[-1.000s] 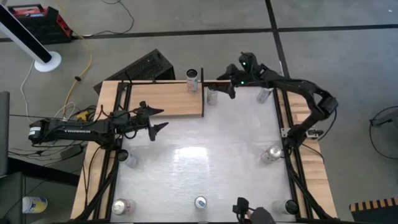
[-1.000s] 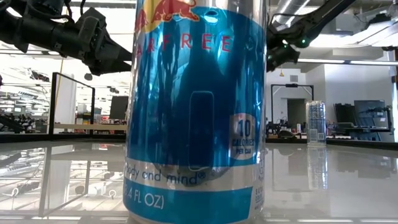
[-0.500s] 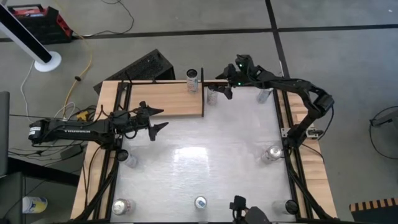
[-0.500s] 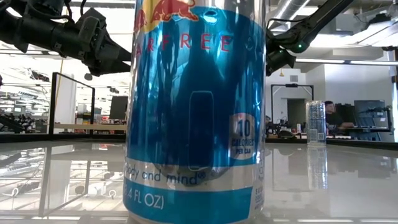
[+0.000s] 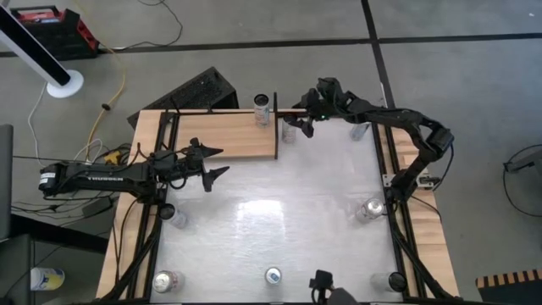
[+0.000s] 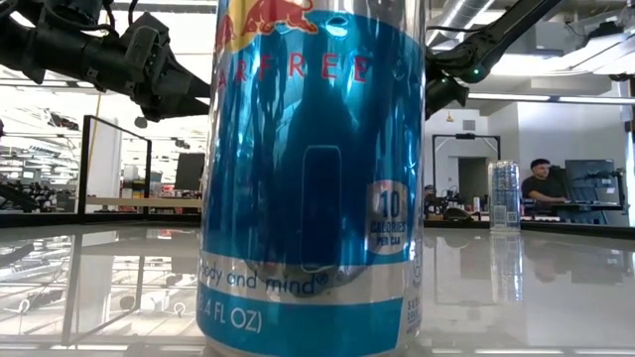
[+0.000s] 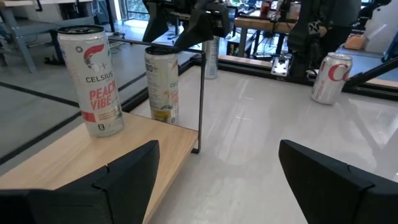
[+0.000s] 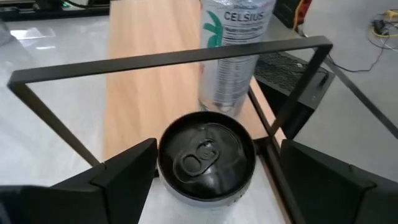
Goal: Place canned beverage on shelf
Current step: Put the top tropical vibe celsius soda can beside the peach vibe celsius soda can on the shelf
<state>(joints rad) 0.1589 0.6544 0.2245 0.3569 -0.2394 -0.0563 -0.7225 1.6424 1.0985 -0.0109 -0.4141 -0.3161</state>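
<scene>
Shelf (image 5: pixel 224 134): pale wooden board at the far left part of the counter (image 5: pixel 279 212), framed at its right end by a thin black upright bracket (image 8: pixel 168 59); bears one can, a Celsius can (image 5: pixel 262 109), upright at its far right corner.

Black-topped can (image 8: pixel 205 154): upright on the white counter just beside the shelf's right end, outside the bracket; seen from above in the right wrist view, pull tab unopened; shows in the high view (image 5: pixel 290 131) under the right arm's tip.

Right gripper (image 5: pixel 298 125): reaches from the right side across the far edge of the counter; hovers over the black-topped can with fingers (image 8: pixel 118 171) spread wide, one on each side of the can, not touching it.

Left gripper (image 5: pixel 212 161): held out over the counter just in front of the shelf's near edge; fingers (image 7: pixel 127 171) parted, holding nothing; faces the shelf's right end.

Blue Red Bull can (image 6: pixel 313 174): upright on the counter close to the low camera; fills the middle of that view; in the high view (image 5: pixel 273 275) it stands at the near edge, centre.

Other cans: one at the near left corner (image 5: pixel 165 281); one on the right side (image 5: pixel 371 209); one at the far right (image 5: pixel 359 130); all upright, well apart from the shelf.

Person (image 6: pixel 541 183): seated in the room beyond the counter, low view.
</scene>
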